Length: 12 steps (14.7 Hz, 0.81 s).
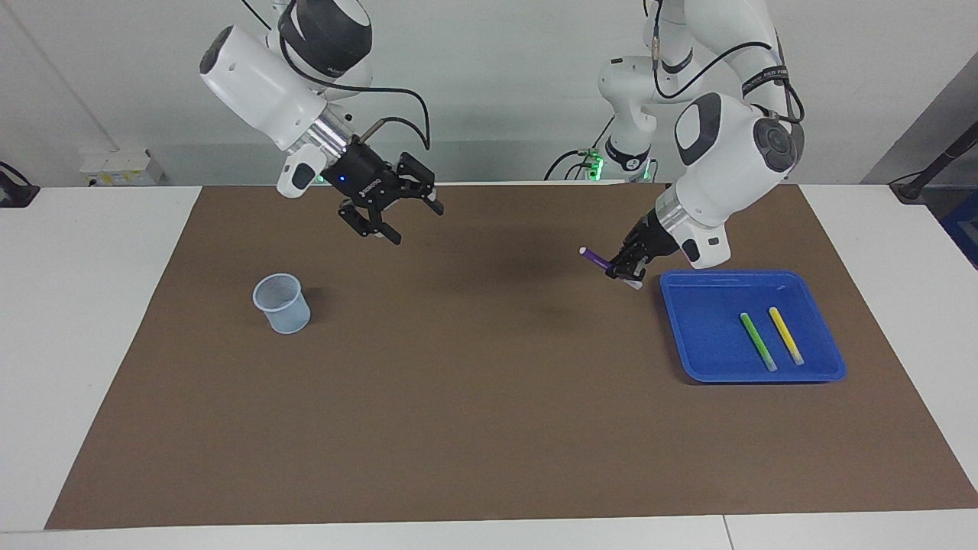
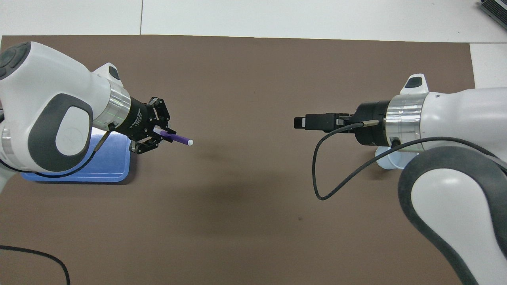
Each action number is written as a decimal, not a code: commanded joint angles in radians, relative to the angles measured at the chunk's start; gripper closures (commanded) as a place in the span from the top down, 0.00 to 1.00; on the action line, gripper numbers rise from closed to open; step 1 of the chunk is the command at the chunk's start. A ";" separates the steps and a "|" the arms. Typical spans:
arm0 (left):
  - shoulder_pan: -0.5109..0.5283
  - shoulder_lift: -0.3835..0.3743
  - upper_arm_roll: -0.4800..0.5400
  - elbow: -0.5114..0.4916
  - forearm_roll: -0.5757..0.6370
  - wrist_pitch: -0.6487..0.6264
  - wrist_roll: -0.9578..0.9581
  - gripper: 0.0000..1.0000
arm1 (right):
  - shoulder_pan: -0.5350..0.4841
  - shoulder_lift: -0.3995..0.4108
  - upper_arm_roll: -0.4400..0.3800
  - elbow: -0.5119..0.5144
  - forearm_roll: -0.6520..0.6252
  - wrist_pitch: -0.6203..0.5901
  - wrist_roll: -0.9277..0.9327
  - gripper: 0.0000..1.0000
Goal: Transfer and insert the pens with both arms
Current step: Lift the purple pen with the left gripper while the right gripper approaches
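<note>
My left gripper (image 1: pixel 623 273) is shut on the purple pen (image 1: pixel 596 260) and holds it in the air over the brown mat, just off the blue tray's (image 1: pixel 710 328) edge. The pen's free end points toward the right arm's end. It also shows in the overhead view (image 2: pixel 179 139) with the left gripper (image 2: pixel 158 135). The green pen (image 1: pixel 758 341) and yellow pen (image 1: pixel 785 334) lie side by side in the tray; the left arm hides them in the overhead view. My right gripper (image 1: pixel 412 223) is open and empty, raised over the mat, its fingers (image 2: pixel 305 122) pointing at the left gripper.
A pale plastic cup (image 1: pixel 282 303) stands upright on the brown mat (image 1: pixel 474 397) toward the right arm's end; the right arm partly covers it in the overhead view (image 2: pixel 386 160). The blue tray (image 2: pixel 107 166) sits at the left arm's end. A black cable hangs from the right wrist.
</note>
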<state>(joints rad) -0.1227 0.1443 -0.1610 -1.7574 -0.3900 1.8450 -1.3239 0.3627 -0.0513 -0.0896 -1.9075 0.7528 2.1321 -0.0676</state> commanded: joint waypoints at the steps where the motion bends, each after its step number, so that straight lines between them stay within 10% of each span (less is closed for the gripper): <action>1: -0.011 -0.012 -0.026 0.002 -0.047 0.031 -0.102 0.00 | 0.022 0.027 -0.004 -0.010 0.074 0.049 0.008 1.00; 12: -0.187 0.004 -0.042 -0.002 -0.055 0.289 -0.394 0.00 | 0.145 0.122 -0.004 -0.005 0.151 0.186 0.040 0.92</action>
<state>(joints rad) -0.2797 0.1462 -0.2149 -1.7580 -0.4286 2.1115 -1.6949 0.4903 0.0629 -0.0896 -1.9122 0.8821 2.2993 -0.0423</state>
